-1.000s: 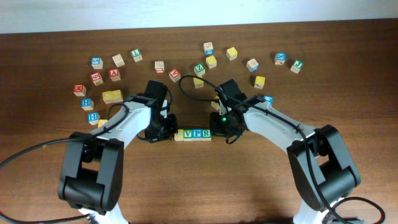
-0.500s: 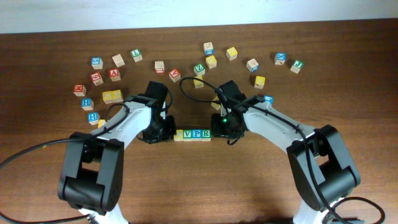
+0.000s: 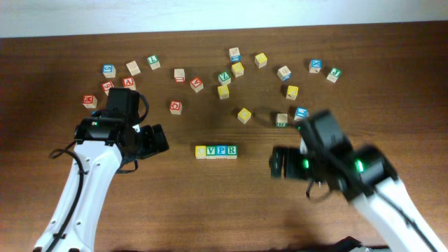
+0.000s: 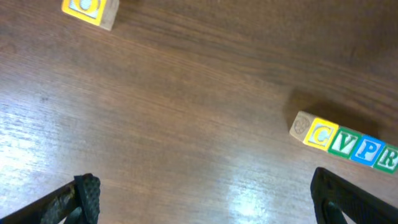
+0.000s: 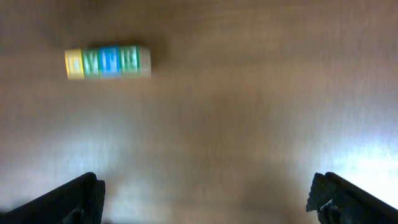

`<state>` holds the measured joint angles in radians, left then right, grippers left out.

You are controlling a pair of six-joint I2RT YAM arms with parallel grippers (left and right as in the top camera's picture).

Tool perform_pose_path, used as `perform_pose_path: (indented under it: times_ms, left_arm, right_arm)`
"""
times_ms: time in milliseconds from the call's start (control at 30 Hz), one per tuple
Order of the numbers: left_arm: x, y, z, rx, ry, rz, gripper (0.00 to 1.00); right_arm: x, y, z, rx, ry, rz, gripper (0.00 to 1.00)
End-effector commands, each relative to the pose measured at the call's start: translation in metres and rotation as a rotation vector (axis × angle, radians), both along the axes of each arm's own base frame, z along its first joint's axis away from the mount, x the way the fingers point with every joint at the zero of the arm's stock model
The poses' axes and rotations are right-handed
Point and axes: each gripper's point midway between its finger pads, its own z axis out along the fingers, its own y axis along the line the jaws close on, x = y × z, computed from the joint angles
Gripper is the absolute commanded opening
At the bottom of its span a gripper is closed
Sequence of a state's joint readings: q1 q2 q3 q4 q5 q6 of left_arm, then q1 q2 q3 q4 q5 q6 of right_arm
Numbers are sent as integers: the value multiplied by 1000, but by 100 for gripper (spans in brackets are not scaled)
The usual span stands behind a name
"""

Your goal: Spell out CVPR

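Overhead camera looks down at an angle on the whole table [image 3: 231,210]. Both wrist cameras face down at the wood from closer in, the left nearer, the right blurred. All three views share the block row [image 3: 216,150]: at right for the left wrist, upper left for the right wrist.

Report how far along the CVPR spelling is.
Done: the C block, V block, P block and R block sit touching in one row, reading CVPR. In hand: nothing; the left end effector and right end effector are both open, empty and apart from the row. Left: nothing obvious, beyond perhaps parking the arms.
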<state>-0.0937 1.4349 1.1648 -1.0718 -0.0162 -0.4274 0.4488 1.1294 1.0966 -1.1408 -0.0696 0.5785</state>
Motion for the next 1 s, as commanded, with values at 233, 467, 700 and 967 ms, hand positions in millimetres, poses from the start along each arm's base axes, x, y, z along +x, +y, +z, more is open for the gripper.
perform_pose_path:
  times_ms: [233,467,700,967]
  left_arm:
    - [-1,3,5,5,-16,7,99]
    - [-1,3,5,5,-16,7,99]
    - [-1,3,5,6,-16,7,99]
    - [-1,3,5,6,-16,7,99]
  right_arm:
    - [-43,-13,-8,-30,-100,-49,98]
    - [-33,-23,-46,-227,33,-57,98]
    - [15,-63,-26,-90,-427,-83,98]
    - [13,-90,-7,-74,-974,-83,98]
